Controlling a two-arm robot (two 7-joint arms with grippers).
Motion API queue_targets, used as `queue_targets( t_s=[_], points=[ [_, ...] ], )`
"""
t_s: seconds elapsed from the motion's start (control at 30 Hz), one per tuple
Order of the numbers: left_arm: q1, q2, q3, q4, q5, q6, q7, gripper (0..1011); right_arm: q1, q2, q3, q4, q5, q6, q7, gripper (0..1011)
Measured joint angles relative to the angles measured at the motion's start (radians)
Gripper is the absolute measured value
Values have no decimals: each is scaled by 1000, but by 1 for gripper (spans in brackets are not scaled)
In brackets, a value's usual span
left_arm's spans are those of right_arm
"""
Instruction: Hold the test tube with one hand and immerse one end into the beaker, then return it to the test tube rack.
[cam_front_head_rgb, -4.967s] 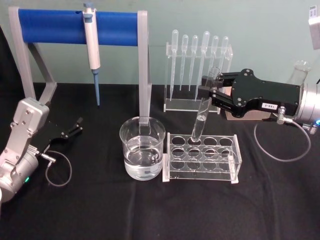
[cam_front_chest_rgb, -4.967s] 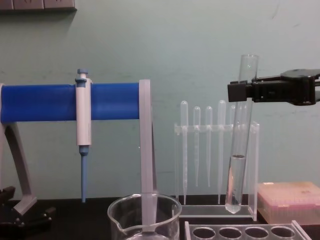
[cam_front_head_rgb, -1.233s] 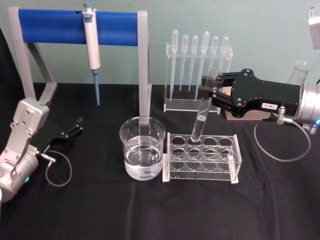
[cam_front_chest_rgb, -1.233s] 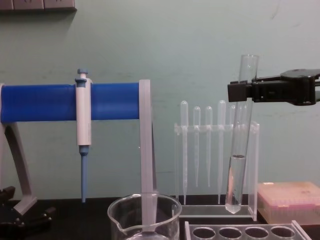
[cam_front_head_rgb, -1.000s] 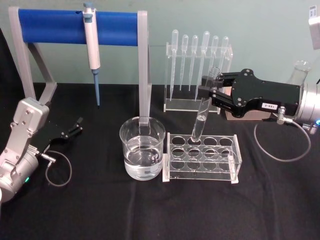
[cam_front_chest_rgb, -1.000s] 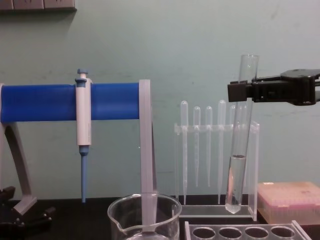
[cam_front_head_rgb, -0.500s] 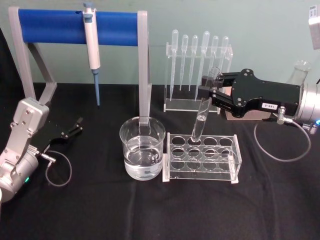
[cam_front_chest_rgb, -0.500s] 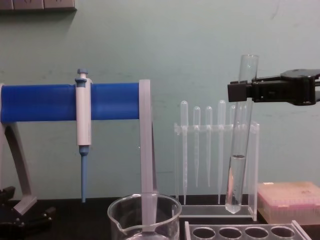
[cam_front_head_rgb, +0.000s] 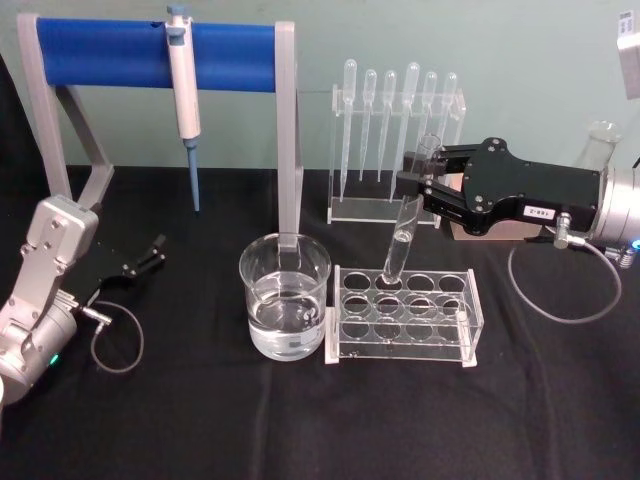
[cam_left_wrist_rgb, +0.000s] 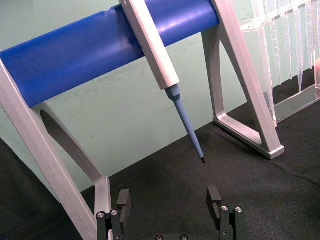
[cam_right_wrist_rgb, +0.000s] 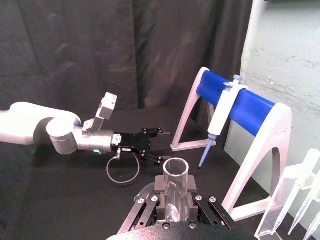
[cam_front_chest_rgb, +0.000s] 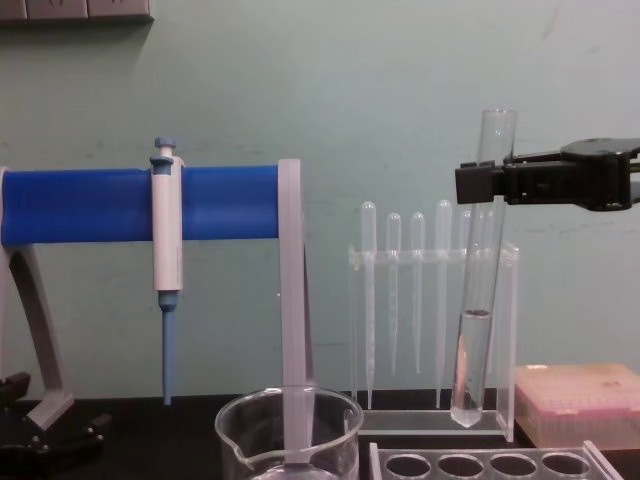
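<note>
My right gripper (cam_front_head_rgb: 418, 185) clamps the test tube (cam_front_head_rgb: 398, 245) near its rim, above the rack (cam_front_head_rgb: 472, 318), 3 o'clock of the beaker (cam_front_head_rgb: 285, 300); left gripper (cam_front_head_rgb: 147, 255) parked at 9 o'clock, jaws wide

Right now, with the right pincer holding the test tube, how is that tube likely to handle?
The test tube looks like thin clear glass, so probably rigid but fragile. Its smooth wall is clamped near the top by the right pincer, so it could slip or pivot. The liquid low inside likely keeps it bottom-heavy.
</note>
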Motion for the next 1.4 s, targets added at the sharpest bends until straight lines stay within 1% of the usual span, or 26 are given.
queue_targets(
  t_s=[1.4],
  points=[
    [0, 0, 0, 0, 0, 0, 0, 1000, 0, 0, 0, 0, 0, 0, 0, 237]
  ],
)
